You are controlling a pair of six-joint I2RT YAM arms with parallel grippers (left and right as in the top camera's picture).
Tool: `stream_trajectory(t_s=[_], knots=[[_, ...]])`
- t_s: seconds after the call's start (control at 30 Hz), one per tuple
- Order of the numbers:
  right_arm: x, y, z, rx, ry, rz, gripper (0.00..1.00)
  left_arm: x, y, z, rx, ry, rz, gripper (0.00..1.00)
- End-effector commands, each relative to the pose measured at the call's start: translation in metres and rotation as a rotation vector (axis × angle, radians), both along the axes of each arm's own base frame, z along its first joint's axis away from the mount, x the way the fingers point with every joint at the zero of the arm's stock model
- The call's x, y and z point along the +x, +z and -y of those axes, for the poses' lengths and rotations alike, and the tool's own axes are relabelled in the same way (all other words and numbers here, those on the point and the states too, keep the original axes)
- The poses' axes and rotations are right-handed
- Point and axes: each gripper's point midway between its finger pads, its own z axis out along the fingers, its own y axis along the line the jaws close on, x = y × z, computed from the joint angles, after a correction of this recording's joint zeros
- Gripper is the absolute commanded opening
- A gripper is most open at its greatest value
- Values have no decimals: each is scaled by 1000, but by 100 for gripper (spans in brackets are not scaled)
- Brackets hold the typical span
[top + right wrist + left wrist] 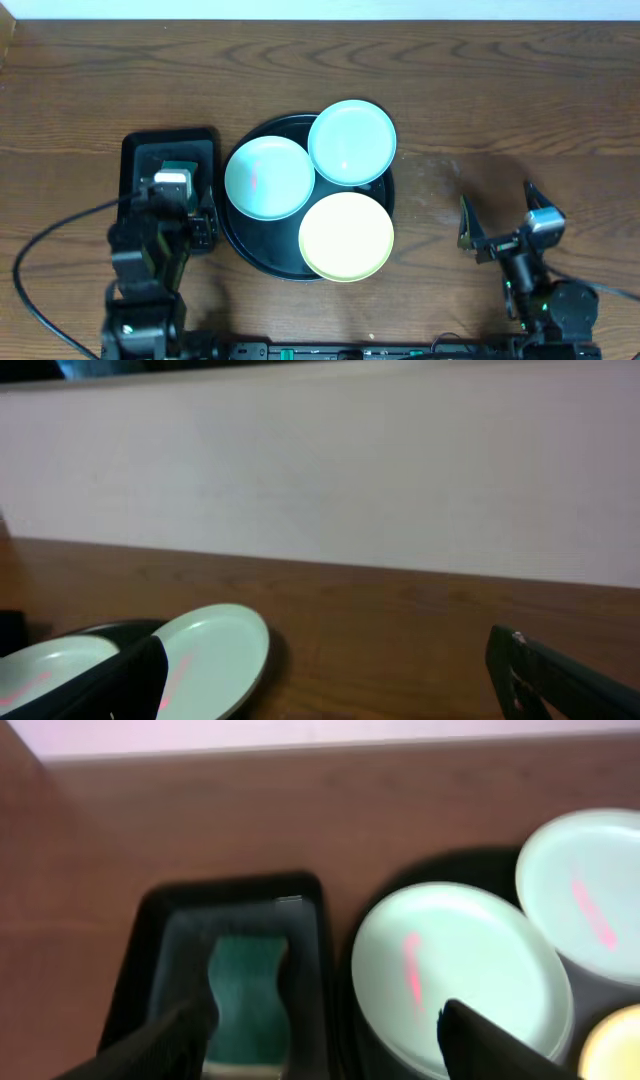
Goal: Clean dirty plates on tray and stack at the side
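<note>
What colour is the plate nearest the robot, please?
The plate is pale yellow, clearest overhead.

Plates (351, 141) fill tray (243, 250); small tray (140, 150) close on left; table (500, 100) right side open.

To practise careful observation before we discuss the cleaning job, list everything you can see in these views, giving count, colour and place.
aqua plates: two, pale aqua with pink streaks, left and far-right parts of the round tray
yellow plate: one, pale yellow, near side of the round tray
round tray: one, black, table centre
rectangular tray: one, black, left of the round tray
sponge: one, green, in the rectangular tray
table: one, brown wood
cables: two, black, near left and near right
left gripper: one, black, open, above the rectangular tray
right gripper: one, black, open, right of the round tray
</note>
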Motion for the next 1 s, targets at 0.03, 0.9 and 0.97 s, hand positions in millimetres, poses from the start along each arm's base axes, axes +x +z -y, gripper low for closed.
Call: stream_trajectory(t_s=[0.03, 0.9, 0.97], knots=[[15, 18, -16, 10, 89, -96, 99, 9, 37, 4, -52, 1, -72, 74], [106, -13, -177, 27, 627, -969, 99, 38, 1, 35, -261, -109, -595, 74], [111, -21, -191, 30, 634, -971, 82, 40, 0, 35, -265, -111, -597, 74]])
